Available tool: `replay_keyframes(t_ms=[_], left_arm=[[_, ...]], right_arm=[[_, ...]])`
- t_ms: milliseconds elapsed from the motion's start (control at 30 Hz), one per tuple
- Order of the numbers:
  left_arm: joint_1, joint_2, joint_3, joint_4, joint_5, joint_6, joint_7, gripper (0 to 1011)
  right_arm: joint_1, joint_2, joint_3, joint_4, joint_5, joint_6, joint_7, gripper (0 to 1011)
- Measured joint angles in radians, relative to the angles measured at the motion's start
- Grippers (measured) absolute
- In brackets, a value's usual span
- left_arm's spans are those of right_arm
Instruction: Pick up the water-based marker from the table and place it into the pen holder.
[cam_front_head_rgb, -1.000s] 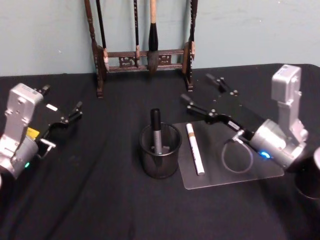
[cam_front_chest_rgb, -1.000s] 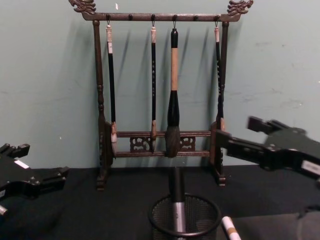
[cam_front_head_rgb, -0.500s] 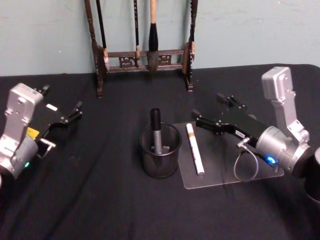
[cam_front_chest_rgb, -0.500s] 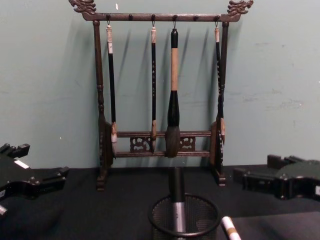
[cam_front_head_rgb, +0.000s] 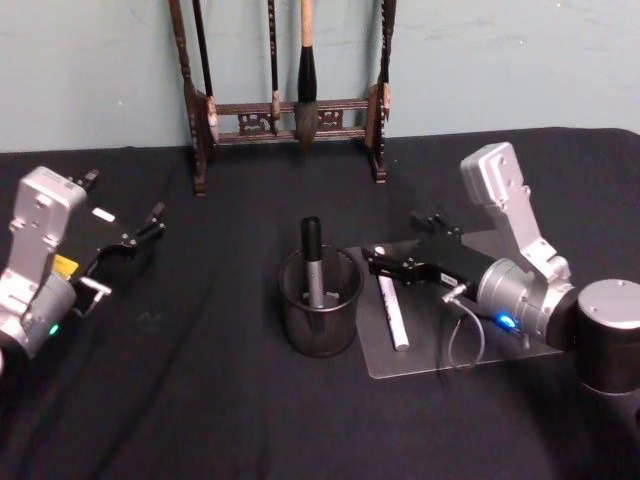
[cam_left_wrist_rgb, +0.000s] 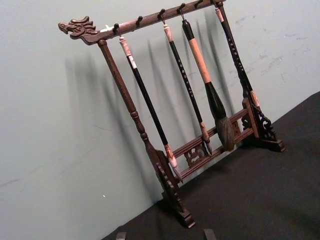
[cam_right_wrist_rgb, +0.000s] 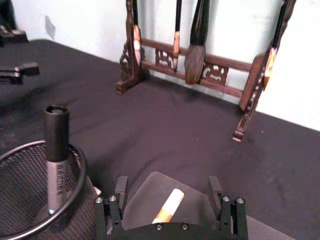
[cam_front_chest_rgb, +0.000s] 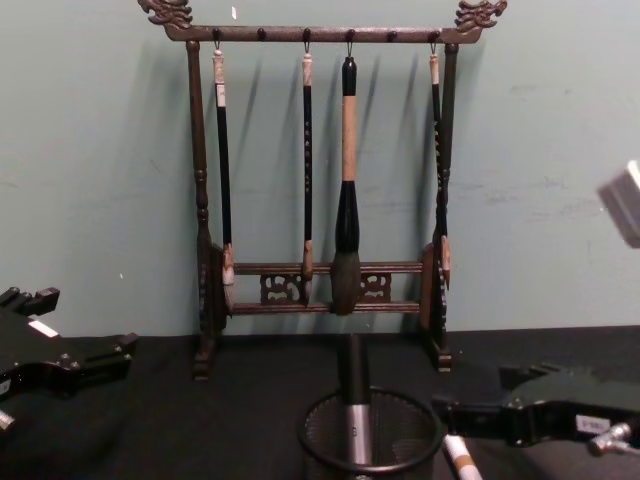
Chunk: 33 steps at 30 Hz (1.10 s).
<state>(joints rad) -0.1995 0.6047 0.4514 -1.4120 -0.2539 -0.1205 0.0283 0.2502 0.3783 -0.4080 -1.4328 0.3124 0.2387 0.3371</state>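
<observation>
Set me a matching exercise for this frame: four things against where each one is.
Things: 1 white marker; 2 grey marker; 3 big brush; 4 left gripper.
Places: A hanging on the wooden rack; B on the clear mat, under the right gripper, jaws open; C at the table's left, empty; D standing in the mesh cup.
Pairs: 1-B; 2-D; 3-A; 4-C.

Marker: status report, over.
Right gripper open, low over marker on clear mat. Left gripper open, parked left. Pen holder beside marker, one pen inside. Nothing between them.
</observation>
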Motion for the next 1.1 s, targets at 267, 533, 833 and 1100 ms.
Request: replay_keyframes(t_ms=[267,533,833,1100], left_arm=[[0.0,0.0,0.0,0.0,0.0,0.0,0.0,1001],[0.0,0.0,0.0,0.0,0.0,0.0,0.0,1001],[0.0,0.0,0.0,0.0,0.0,0.0,0.0,1001],[0.0,0.0,0.0,0.0,0.0,0.0,0.0,1001]], right_arm=[[0.029,-0.027,-0.011,0.033,-0.029,0.075,-0.012,1002],[0.043,-0.041,-0.016,0.047,-0.05,0.131,-0.013,1003],[0.047,-0.054,-0.016,0.055,-0.068,0.173,-0.013,1002],[0.047,-0.067,-0.008,0.066,-0.072,0.185,-0.009,1002]])
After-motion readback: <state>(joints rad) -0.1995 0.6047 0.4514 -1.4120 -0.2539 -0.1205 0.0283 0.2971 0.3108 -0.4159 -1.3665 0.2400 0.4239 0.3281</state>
